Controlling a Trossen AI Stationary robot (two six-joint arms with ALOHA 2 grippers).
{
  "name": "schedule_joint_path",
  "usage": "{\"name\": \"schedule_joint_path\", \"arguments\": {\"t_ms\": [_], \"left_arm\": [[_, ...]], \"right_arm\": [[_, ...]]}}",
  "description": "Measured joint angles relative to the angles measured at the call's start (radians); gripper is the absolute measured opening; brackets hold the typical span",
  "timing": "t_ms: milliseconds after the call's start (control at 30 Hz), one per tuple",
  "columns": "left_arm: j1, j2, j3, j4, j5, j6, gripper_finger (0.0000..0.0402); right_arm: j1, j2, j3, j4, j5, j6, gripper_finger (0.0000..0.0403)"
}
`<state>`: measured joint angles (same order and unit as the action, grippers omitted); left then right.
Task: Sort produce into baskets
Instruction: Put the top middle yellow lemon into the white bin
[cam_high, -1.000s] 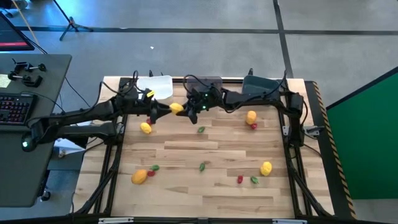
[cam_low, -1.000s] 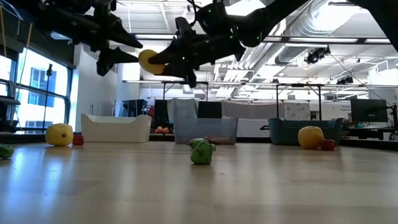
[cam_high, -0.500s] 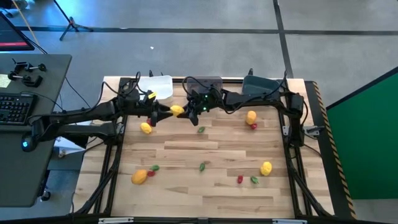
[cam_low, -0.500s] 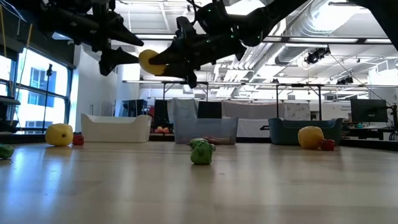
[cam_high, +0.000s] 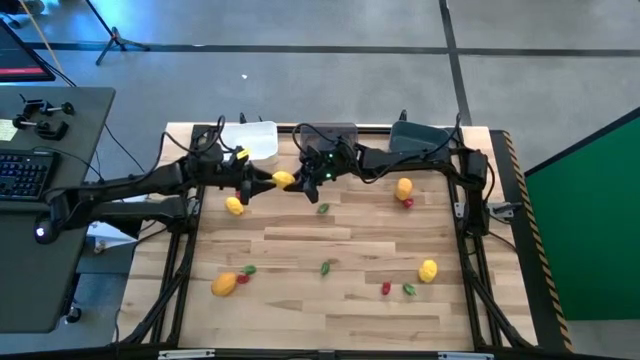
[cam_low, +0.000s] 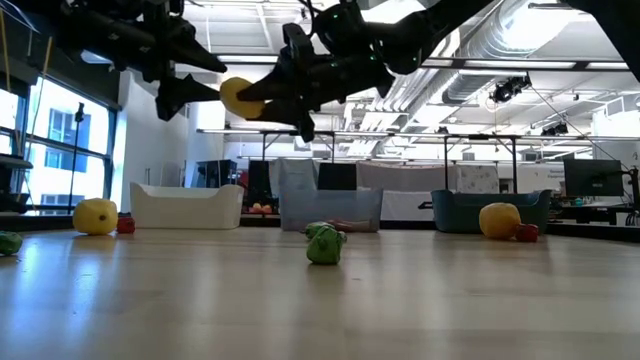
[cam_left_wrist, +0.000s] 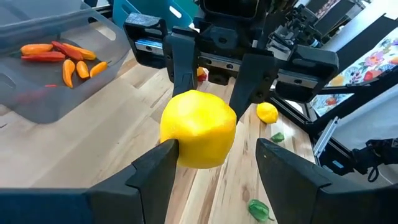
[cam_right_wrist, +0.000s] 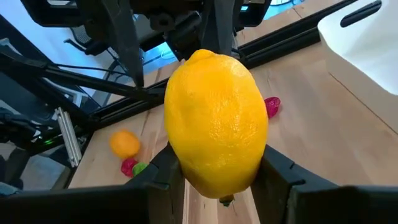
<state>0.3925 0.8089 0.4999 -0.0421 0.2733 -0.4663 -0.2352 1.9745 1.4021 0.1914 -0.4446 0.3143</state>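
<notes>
A yellow lemon-shaped fruit (cam_high: 284, 180) hangs in the air above the far middle of the table, held by my right gripper (cam_high: 301, 179), which reaches in from the right. My left gripper (cam_high: 267, 182) comes from the left and is open. Its two fingers (cam_left_wrist: 160, 163) stand on either side of the lemon (cam_left_wrist: 198, 127). Three bins stand along the far edge: white (cam_high: 250, 139), translucent grey (cam_high: 328, 134) with orange-red carrot shapes (cam_left_wrist: 68, 57) in it, and teal (cam_high: 420, 135). My right gripper pinches the lemon's two opposite sides (cam_right_wrist: 179, 154) between its two fingers (cam_right_wrist: 163, 169). The fingers come level from the table's right. The lemon is lifted well clear of the table (cam_low: 240, 97). Whether my left gripper's finger touches the lemon, I cannot tell.
Loose produce lies on the table: a yellow fruit with a red bit at the left (cam_high: 234, 206), another pair at the right (cam_high: 403, 187), a yellow fruit near right (cam_high: 428, 269), an orange one near left (cam_high: 224, 285), and small green pieces (cam_high: 325, 267) in the middle.
My right gripper has kept the lemon about where it was, between my left gripper's open fingers. The lemon stays lifted clear.
</notes>
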Motion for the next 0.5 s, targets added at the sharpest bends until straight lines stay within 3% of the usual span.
{"name": "schedule_joint_path", "arguments": {"t_ms": [300, 500], "left_arm": [[0.025, -0.031, 0.001, -0.048, -0.006, 0.015, 0.021], [0.006, -0.008, 0.001, -0.015, 0.055, -0.016, 0.021]], "right_arm": [[0.016, 0.0, 0.003, -0.007, -0.015, -0.001, 0.0116], [0.031, 0.0, 0.003, -0.006, -0.005, -0.008, 0.0116]]}}
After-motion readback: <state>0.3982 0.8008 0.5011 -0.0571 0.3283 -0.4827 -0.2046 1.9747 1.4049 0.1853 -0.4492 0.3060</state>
